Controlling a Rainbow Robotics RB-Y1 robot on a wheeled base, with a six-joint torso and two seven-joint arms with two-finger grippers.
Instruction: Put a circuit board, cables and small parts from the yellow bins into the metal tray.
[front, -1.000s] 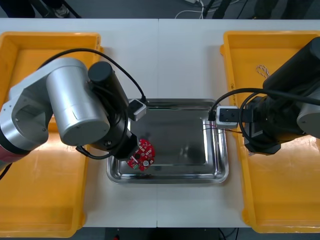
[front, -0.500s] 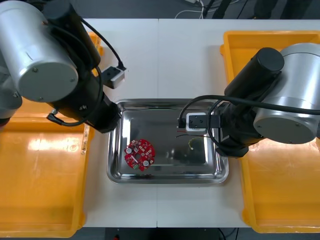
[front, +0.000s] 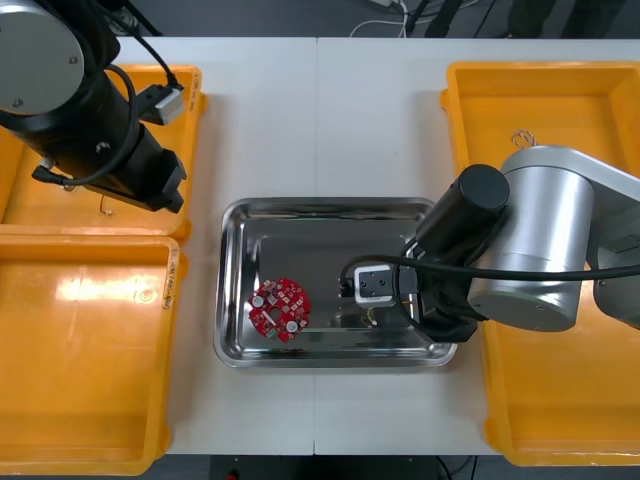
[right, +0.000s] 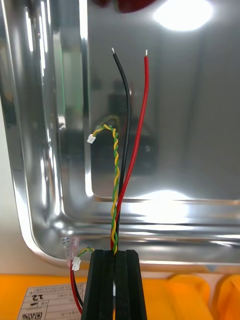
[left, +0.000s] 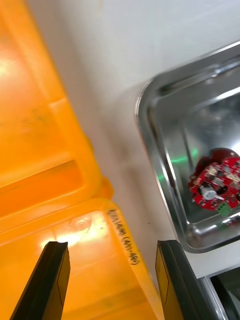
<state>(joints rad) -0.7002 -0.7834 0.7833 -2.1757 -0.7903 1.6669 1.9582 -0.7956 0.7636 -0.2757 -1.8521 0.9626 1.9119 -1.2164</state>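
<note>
**Drop the cables well inside the tray**

Front view: the right gripper (front: 373, 303) hangs over the metal tray (front: 330, 206) near its right rim, apart from the circuit board (front: 281, 309) lying inside. The left arm (front: 95, 120) moves over a yellow bin (front: 20, 205).

Right wrist view: the fingers are clenched on the cables (right: 115, 200). Their short tails hang at the rim, so shift inward and lower before letting go.

Left wrist view: the left gripper (left: 112, 280) is released, holding nothing, above bin edges

Left arm (front: 45, 70) and right arm (front: 545, 250): fat silver-grey cylinders, black wrist sections. Black cords (front: 400, 260) loop to a small white box (front: 375, 283) at each wrist. Left tool (left: 111, 247) and right tool (right: 115, 252) have flat black fingers (left: 55, 280)
</note>
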